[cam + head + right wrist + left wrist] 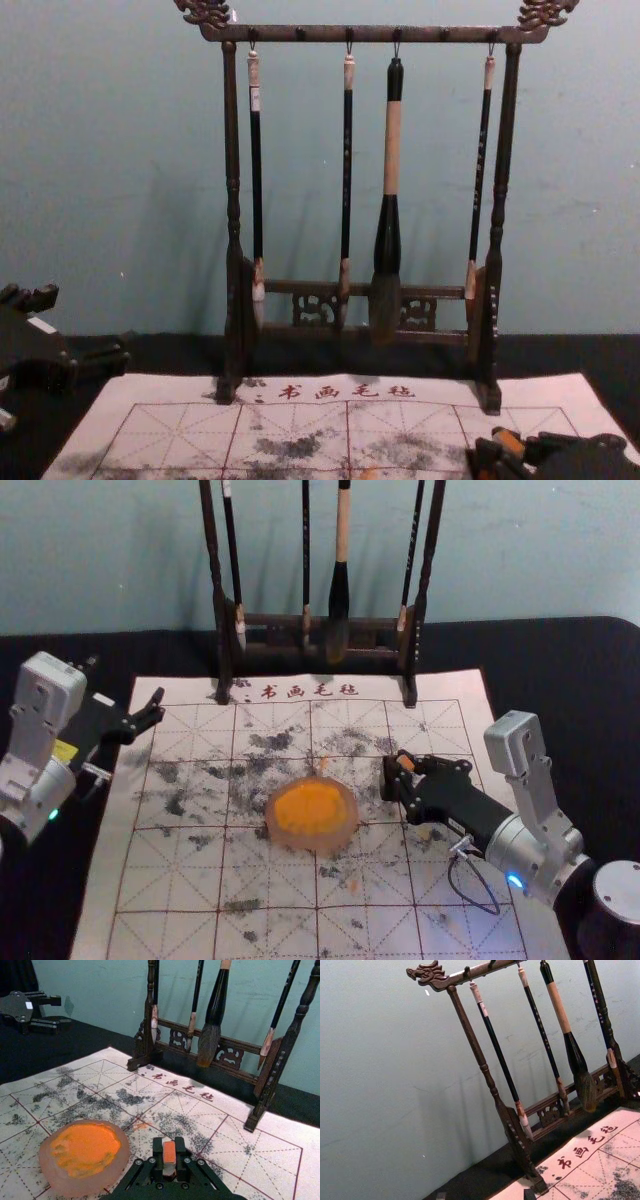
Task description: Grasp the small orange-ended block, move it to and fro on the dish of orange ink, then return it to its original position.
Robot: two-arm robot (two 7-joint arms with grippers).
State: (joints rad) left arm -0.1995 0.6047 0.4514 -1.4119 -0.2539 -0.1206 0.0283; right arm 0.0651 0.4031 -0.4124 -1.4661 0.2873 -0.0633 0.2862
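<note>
Block (405, 763) sits clamped in the jaws of the right gripper (401, 776), right of the ink dish (352, 825); left gripper (160, 706) idles near the mat (165, 880), jaws apart

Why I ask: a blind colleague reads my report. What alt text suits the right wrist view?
The right pincer grips an orange-ended block beside a dish of orange ink, over an ink-spotted gridded mat. Behind stands a rack hung with four brushes; the left pincer is farther off.
</note>
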